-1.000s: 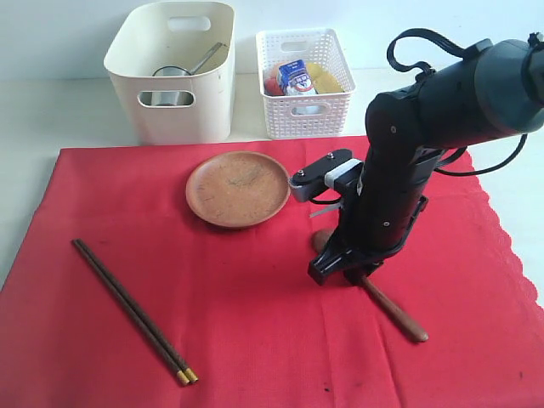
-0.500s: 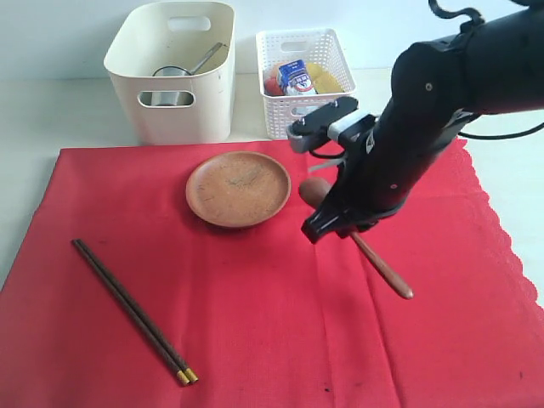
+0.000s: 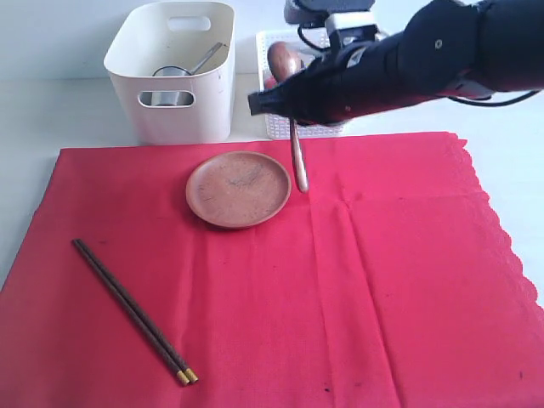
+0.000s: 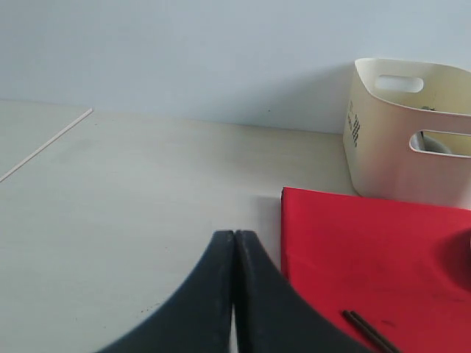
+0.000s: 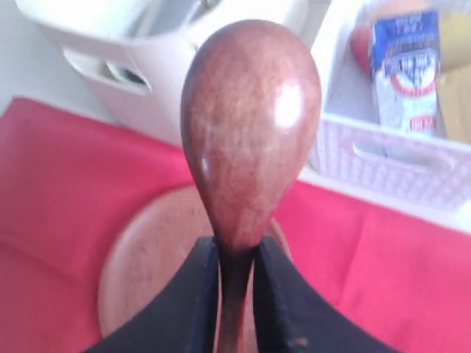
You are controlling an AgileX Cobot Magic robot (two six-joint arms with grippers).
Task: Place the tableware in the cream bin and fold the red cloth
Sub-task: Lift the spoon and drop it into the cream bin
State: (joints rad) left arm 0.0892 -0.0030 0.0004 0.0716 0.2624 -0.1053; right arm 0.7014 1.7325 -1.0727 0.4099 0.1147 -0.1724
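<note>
Chopsticks [image 3: 132, 310] lie nearest you on the flat red cloth [image 3: 255, 340], with the brown plate [image 3: 238, 189] farther back. Your left hand [image 4: 234, 294] is pinched together and empty, high over the tabletop [image 4: 110, 184]. Your right arm reaches across, with the right hand [image 5: 237, 301] clamped on the wooden spoon [image 5: 250, 125], handle down by the plate's rim. Behind it, the cream bin [image 3: 183, 119] holds a steel cup [image 3: 170, 72]. The carton [image 5: 403, 70] has blue print that is unreadable.

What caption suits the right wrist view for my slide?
Right gripper holds the wooden spoon by its neck, clay plate behind it.
</note>
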